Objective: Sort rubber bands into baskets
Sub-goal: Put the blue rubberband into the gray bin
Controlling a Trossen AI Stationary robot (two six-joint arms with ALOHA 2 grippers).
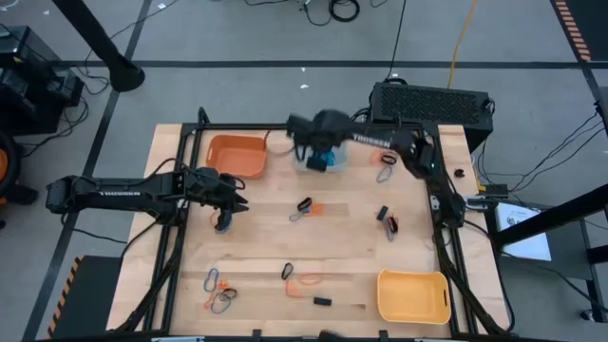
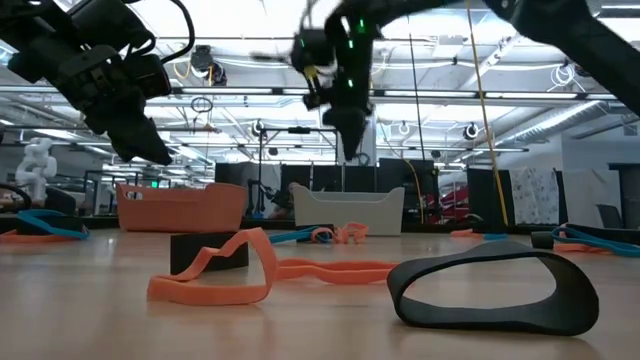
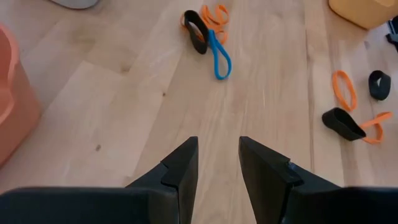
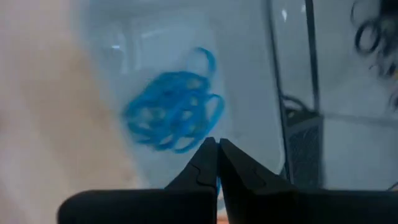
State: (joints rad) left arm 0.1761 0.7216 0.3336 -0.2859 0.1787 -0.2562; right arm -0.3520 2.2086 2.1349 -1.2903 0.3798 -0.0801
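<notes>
Several blue rubber bands (image 4: 174, 118) heaped in the pale basket (image 4: 249, 74), right gripper (image 4: 217, 163) pinched together above it, seemingly empty, left gripper (image 3: 217, 163) parted beside it.

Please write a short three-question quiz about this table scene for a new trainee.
1. True or false: the right claw is wide open.
2. Which basket is the right claw above? A) orange basket B) pale blue-grey basket C) yellow basket
3. What colour are the rubber bands lying in that basket?

Key: 1. False, its fingers are shut. 2. B. 3. Blue.
</notes>
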